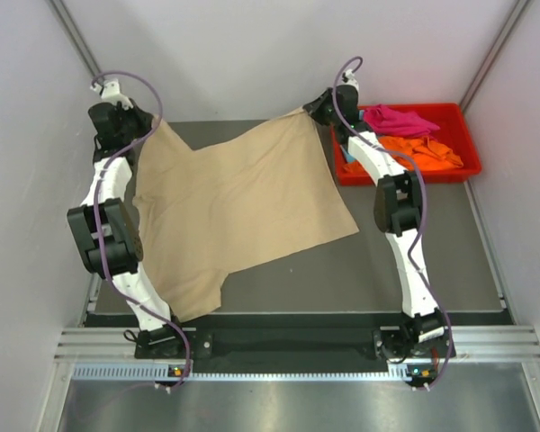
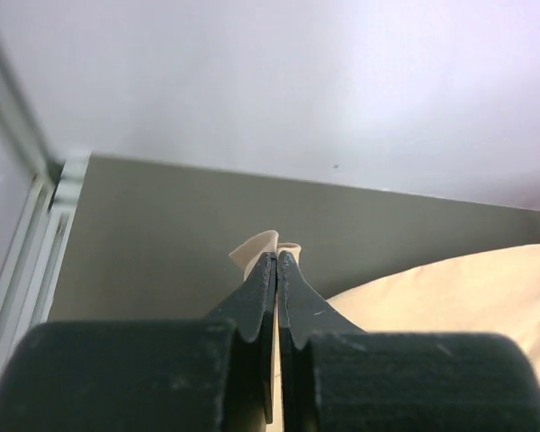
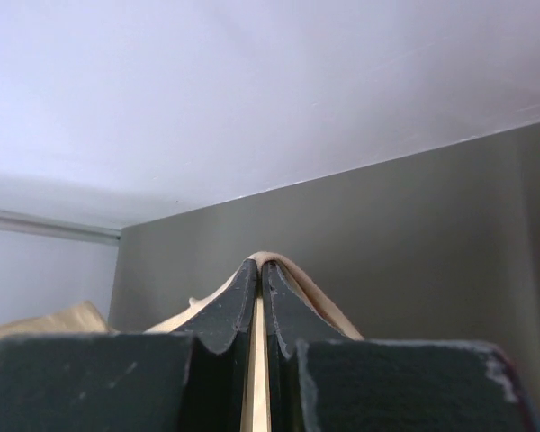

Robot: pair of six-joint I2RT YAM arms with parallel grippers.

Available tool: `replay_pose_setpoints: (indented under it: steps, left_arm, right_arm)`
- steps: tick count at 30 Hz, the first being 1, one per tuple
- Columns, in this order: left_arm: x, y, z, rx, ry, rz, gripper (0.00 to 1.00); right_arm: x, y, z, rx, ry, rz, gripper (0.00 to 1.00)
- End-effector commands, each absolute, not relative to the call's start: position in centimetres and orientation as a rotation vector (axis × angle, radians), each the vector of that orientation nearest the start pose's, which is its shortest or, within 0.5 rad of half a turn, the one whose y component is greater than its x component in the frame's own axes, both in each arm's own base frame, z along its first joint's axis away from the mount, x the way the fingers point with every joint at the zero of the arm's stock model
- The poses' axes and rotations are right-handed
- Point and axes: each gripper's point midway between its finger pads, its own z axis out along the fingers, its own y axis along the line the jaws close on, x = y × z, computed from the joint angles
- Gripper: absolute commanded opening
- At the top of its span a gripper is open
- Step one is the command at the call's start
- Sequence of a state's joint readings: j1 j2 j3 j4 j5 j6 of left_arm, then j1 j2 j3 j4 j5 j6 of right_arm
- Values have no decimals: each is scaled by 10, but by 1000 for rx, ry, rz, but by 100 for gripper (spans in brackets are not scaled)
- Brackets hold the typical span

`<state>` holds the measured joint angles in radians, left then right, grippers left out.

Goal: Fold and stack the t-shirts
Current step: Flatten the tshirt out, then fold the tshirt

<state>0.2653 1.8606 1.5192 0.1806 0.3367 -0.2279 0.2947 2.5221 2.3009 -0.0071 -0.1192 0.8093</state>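
The left claw (image 2: 277,256) is pressed together on a corner of the beige shirt (image 1: 243,198); in the left wrist view a small fold of cloth sticks out just past the fingertips. The right claw (image 3: 259,264) is likewise pinched tight on another corner of the same shirt, with the cloth curling over its tips.

From above, the shirt's far edge runs between the two claws and dips in the middle. The rest of the cloth falls toward the near side and lies spread over the dark table (image 1: 414,261), a sleeve reaching the near edge by the left arm's base.

The left arm rises from its base along the table's left edge, bends at the elbow and ends with its wrist at the far left corner. The right arm stretches from its base toward the far side, its wrist turned left, just beside the red tray (image 1: 450,112).

In the tray lie a pink shirt (image 1: 396,119) and an orange shirt (image 1: 423,148), crumpled and touching.
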Motion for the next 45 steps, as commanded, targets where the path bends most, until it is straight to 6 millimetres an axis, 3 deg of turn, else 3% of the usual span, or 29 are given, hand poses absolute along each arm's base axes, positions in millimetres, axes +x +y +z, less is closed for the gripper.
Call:
replay_pose_setpoints:
  steps: [1, 4, 5, 8, 13, 18, 24, 26, 27, 28, 29, 31, 32, 33, 36, 38, 39, 40, 44, 45]
  left_arm:
    - [594, 69, 304, 15, 1570, -316, 0]
    - [604, 63, 314, 71, 1531, -356, 0]
    - [609, 63, 303, 66, 1552, -366, 0]
    - [613, 63, 296, 85, 1560, -365, 0]
    - [609, 64, 278, 81, 1630, -347, 0]
    - [589, 66, 283, 53, 1664, -314, 0]
    - [542, 64, 279, -78, 1709, -305, 0]
    - [520, 62, 270, -138, 1741, -302, 0]
    - [510, 67, 252, -200, 1779, -277, 0]
    - [500, 68, 262, -217, 1760, -265, 0]
    - [492, 66, 259, -238, 1769, -267, 0]
    - [472, 68, 255, -282, 1781, -239, 0]
    - [466, 69, 254, -306, 1786, -228, 0]
    - [458, 71, 249, -332, 1807, -211, 0]
    - [436, 70, 238, -368, 1841, -196, 0]
    - [426, 73, 243, -415, 1825, -173, 0]
    - [414, 73, 234, -443, 1856, -165, 0]
    - [409, 74, 231, -476, 1858, -160, 0]
    - [386, 84, 218, -610, 1877, -94, 0]
    - [378, 94, 214, -671, 1876, -34, 0]
  right_arm:
    - [691, 241, 231, 399, 1701, 918, 0]
    - [692, 239, 217, 396, 1730, 911, 0]
    - [692, 238, 214, 398, 1736, 910, 0]
    - [693, 237, 204, 402, 1756, 916, 0]
    - [690, 235, 194, 415, 1799, 925, 0]
    - [677, 231, 185, 424, 1891, 920, 0]
    - [649, 229, 190, 398, 1993, 913, 0]
    - [638, 228, 183, 398, 2062, 904, 0]
    - [633, 227, 185, 383, 2078, 898, 0]
    - [629, 226, 183, 380, 2100, 891, 0]
    - [621, 225, 176, 378, 2145, 881, 0]
    - [613, 222, 182, 344, 2159, 867, 0]
    - [605, 222, 173, 340, 2194, 864, 0]
    - [600, 221, 179, 320, 2195, 861, 0]
    - [586, 218, 170, 286, 2253, 833, 0]
    - [578, 214, 161, 270, 2292, 811, 0]
    - [574, 212, 164, 265, 2292, 807, 0]
    - [570, 210, 154, 268, 2317, 795, 0]
    - [563, 201, 146, 258, 2345, 768, 0]
    - [562, 199, 141, 255, 2356, 763, 0]
